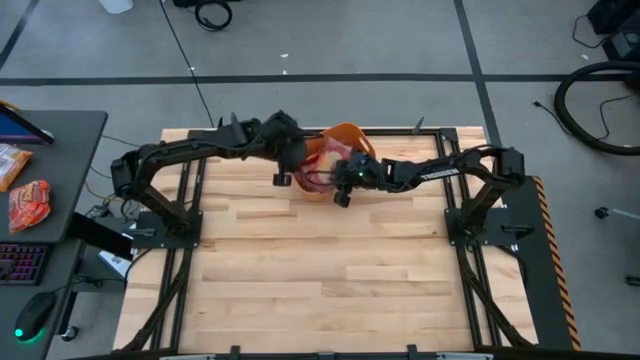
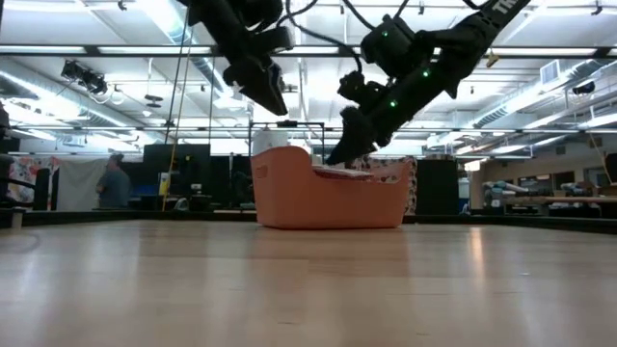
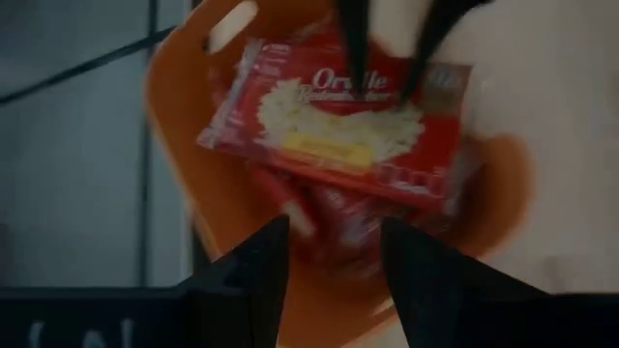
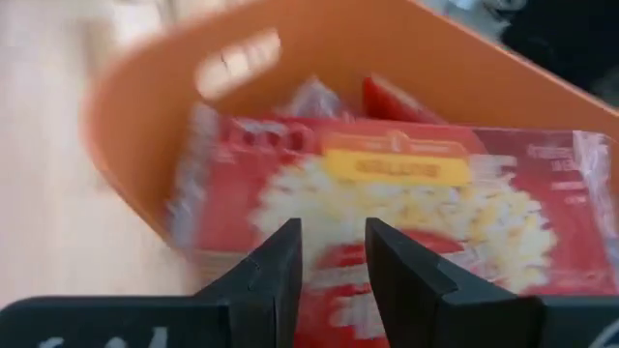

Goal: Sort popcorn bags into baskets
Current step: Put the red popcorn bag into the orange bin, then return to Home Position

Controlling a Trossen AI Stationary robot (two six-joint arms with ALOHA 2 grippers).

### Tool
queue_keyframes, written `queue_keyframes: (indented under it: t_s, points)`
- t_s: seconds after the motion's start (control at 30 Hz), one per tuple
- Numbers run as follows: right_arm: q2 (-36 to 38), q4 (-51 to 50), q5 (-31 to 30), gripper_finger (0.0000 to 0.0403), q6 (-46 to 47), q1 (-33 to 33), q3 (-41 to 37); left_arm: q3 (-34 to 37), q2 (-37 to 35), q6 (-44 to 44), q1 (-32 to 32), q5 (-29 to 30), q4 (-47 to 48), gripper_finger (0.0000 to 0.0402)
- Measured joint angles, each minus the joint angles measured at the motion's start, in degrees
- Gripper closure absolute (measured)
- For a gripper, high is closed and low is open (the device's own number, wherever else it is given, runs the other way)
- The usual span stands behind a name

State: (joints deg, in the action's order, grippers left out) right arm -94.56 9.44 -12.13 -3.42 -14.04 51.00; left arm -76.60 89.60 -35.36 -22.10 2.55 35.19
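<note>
The orange basket (image 1: 347,130) (image 2: 328,198) stands on the far middle of the table. Several red popcorn bags lie in it. The top bag (image 3: 329,126) (image 4: 416,193) (image 2: 342,172) lies flat across the pile at rim height, covering other bags (image 3: 338,217). My right gripper (image 1: 343,188) (image 2: 337,159) (image 4: 334,261) is open and slants down over that bag's near edge. My left gripper (image 1: 288,165) (image 2: 275,96) (image 3: 334,280) is open, holds nothing, and hovers above the basket's left side. My right gripper's fingers (image 3: 353,39) stand apart at the top bag's edge (image 4: 334,227), coming from above and the table's right. The bag lies on the pile in the basket. Whether the fingers touch it, I cannot tell.
The near half of the wooden table (image 1: 330,270) lies bare. A dark side table (image 1: 60,200) at the left carries orange-and-white packets (image 1: 28,205), a keyboard and a mouse. The arms' black base frames stand at the table's left and right. A person (image 2: 116,183) stands far behind.
</note>
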Motion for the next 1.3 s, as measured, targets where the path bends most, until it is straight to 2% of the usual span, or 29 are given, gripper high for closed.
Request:
queue_keyframes:
  t_s: [0.13, 0.27, 0.53, 0.8, 1.07, 1.3]
  points:
    - [0.0, -2.9, 0.1, 0.0282, -3.4, -2.2, 0.0, 0.0, 0.0, 3.5, 1.3, -4.4, 0.1, 0.0235]
    - [0.1, -3.5, 0.0, 0.0282, -3.7, -4.9, 0.0, 0.0, 0.0, 4.1, 3.5, -4.9, 0.1, 0.0235]
    - [0.1, -2.3, -4.3, 0.0282, 11.3, -9.8, 0.0, 0.0, 0.0, 5.1, 7.2, -4.9, -0.7, 0.0235]
    - [3.5, 0.5, -2.3, 0.0282, 11.0, -8.5, 0.0, 0.4, 0.0, 9.3, 8.6, -6.2, 0.4, 0.0235]
    - [11.8, -7.2, -1.2, 0.0282, 8.2, -4.6, -1.8, 12.4, -3.7, 14.0, 12.5, -7.1, -9.9, 0.0235]
    - [20.2, 1.9, -1.0, 0.0282, 9.9, 0.0, -13.6, 23.3, -11.8, 21.0, 14.7, -6.9, -20.1, 0.0235]
